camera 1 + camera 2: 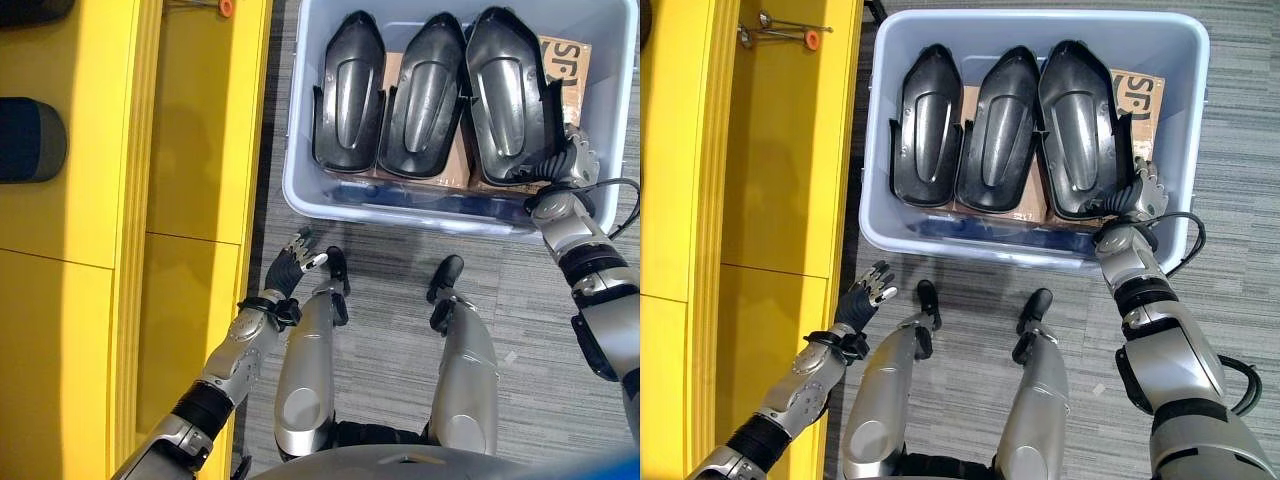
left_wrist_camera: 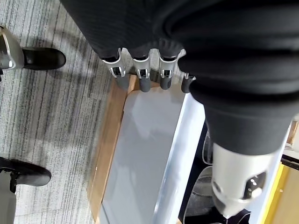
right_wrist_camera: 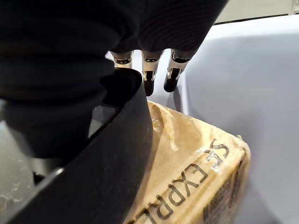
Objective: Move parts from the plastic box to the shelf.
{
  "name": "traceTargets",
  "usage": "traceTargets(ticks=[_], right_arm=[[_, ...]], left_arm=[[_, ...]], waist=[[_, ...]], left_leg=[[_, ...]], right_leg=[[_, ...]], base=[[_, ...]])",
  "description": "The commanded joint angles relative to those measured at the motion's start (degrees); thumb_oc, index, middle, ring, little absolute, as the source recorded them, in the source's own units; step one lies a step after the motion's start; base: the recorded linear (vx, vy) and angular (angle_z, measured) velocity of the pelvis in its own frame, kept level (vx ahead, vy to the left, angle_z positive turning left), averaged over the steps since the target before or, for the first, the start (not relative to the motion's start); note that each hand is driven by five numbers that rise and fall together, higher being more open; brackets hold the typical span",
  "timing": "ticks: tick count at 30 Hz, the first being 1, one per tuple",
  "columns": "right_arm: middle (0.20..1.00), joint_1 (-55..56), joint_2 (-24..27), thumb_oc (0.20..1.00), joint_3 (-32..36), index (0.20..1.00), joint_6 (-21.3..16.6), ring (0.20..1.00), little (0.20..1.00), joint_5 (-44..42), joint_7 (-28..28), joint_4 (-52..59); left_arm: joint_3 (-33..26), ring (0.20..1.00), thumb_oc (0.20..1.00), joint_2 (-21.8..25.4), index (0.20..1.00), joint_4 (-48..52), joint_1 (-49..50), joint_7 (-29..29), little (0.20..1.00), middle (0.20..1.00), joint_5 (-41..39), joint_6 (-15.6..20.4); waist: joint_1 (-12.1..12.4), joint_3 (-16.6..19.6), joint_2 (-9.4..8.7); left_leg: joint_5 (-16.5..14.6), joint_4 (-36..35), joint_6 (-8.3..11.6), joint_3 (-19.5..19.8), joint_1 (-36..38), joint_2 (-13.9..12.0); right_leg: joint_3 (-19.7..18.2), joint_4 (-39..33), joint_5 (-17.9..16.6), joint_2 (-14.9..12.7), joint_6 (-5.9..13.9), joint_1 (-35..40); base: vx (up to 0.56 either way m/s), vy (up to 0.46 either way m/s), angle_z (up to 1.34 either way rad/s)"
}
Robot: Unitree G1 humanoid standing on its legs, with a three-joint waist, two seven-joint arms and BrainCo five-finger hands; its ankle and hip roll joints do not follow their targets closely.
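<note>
At nine o'clock the yellow shelf [image 1: 190,150] is standing; at one o'clock the pale plastic box [image 1: 1035,255] is holding three glossy black moulded parts [image 1: 1002,128] on cardboard [image 1: 1137,95]. We are holding our right hand [image 1: 1143,190] open at the rightmost part's [image 1: 1080,125] rim. Our left hand [image 1: 865,295] is hanging relaxed, fingers straight, at seven o'clock.

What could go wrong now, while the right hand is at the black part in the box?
1. The right hand meets only the near edge of the rightmost black part; it might tip or slip when lifted.
2. That part touches the middle part, which may be dragged along.
3. The plastic box wall is close to the wrist and might catch it.
</note>
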State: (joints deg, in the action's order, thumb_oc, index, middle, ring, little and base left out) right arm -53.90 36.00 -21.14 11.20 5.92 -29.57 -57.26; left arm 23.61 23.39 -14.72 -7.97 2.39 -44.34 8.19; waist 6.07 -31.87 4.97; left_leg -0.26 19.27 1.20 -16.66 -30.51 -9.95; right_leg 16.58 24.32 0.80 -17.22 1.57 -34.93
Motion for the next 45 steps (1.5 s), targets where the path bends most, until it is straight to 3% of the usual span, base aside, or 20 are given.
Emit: traceTargets(ticks=[1,6,8,18,20,23,29,38,45], right_arm=[[1.000,-1.30,3.04,1.000,-2.80,1.000,0.71,1.000,1.000,0.16,-0.52,-2.59],[1.000,-2.13,3.34,1.000,-3.33,1.000,0.84,1.000,1.000,-1.99,2.57,-3.84],[1.000,-2.18,3.43,1.000,-3.01,1.000,0.96,1.000,1.000,-4.03,6.19,-4.02],[1.000,-0.95,1.94,1.000,-0.29,1.000,0.92,1.000,1.000,-11.70,6.89,-4.17],[0.200,-1.16,1.32,0.200,0.02,0.200,0.59,0.200,0.200,-11.62,8.11,-4.88],[0.200,-1.52,1.04,0.200,-0.20,0.200,0.31,0.200,0.200,-11.82,9.19,-4.94],[0.200,-1.32,0.71,0.200,-1.19,0.200,-0.68,0.200,0.200,-6.80,9.75,-4.09],[0.200,-0.58,0.06,0.200,-2.09,0.200,-0.73,0.200,0.200,-6.19,5.27,-4.20],[0.200,1.26,-0.10,0.200,-0.95,0.200,-1.15,0.200,0.200,-8.01,4.95,-4.67]], left_arm=[[2.28,1.000,1.000,0.91,1.000,3.85,1.77,-1.31,1.000,1.000,-0.29,2.70],[1.90,1.000,1.000,1.07,1.000,3.78,1.81,-1.64,1.000,1.000,-0.35,2.36],[1.65,1.000,1.000,1.30,1.000,4.02,1.89,-1.87,1.000,1.000,-0.08,2.06],[0.35,1.000,1.000,1.32,1.000,4.60,2.47,-2.40,1.000,1.000,-0.18,1.40],[0.39,1.000,1.000,0.97,1.000,4.41,2.24,-2.55,1.000,1.000,0.57,1.34],[0.51,1.000,1.000,0.95,1.000,4.06,2.02,-2.34,1.000,1.000,-0.69,1.46],[1.27,1.000,1.000,0.72,1.000,6.56,1.23,-7.46,1.000,1.000,-3.28,4.25],[1.67,1.000,1.000,0.44,1.000,6.53,0.14,-4.48,1.000,1.000,-3.08,3.53],[1.22,1.000,1.000,0.67,1.000,5.15,-0.01,-4.58,1.000,1.000,-2.44,4.10]], waist=[[1.50,2.08,1.99],[1.74,2.08,2.19],[1.82,2.08,2.23],[1.95,2.08,2.27],[1.99,2.08,2.40],[1.96,2.08,2.49],[1.72,2.08,2.54],[1.49,2.08,2.26],[0.98,2.08,2.14]], left_leg=[[-5.72,5.37,-0.45,1.72,-1.98,-1.15],[-5.66,5.69,-0.35,2.06,-2.90,-1.21],[-5.73,6.20,-0.33,2.24,-3.76,-1.37],[-6.10,7.70,-0.09,2.50,-4.98,-1.98],[-6.33,8.37,-0.15,2.58,-5.68,-2.14],[-6.52,9.09,-0.14,2.73,-6.47,-2.21],[-6.64,9.68,-0.41,2.99,-7.81,-2.21],[-6.50,10.15,-0.57,3.50,-9.23,-2.21],[-5.98,9.31,-0.40,3.25,-8.59,-2.40]], right_leg=[[2.33,3.65,3.25,-1.19,2.30,-0.33],[2.37,4.35,3.43,-1.39,2.20,-1.25],[2.37,5.07,3.76,-1.50,1.99,-2.05],[2.58,7.54,5.11,-1.46,1.08,-3.50],[2.58,8.22,5.42,-1.53,0.86,-4.17],[2.48,8.98,5.70,-1.56,0.66,-4.93],[2.24,9.83,5.99,-1.31,0.30,-6.31],[1.97,9.86,5.74,-0.78,0.35,-7.29],[1.48,8.23,4.98,-0.24,0.67,-6.67]], base=[[0.00,0.000,0.00],[0.00,0.000,0.00],[-0.01,-0.026,0.04],[0.00,-0.021,0.03],[0.00,0.000,0.00],[0.00,0.000,0.00],[0.00,-0.002,-0.01],[0.00,0.000,0.00],[0.00,0.000,0.00]])
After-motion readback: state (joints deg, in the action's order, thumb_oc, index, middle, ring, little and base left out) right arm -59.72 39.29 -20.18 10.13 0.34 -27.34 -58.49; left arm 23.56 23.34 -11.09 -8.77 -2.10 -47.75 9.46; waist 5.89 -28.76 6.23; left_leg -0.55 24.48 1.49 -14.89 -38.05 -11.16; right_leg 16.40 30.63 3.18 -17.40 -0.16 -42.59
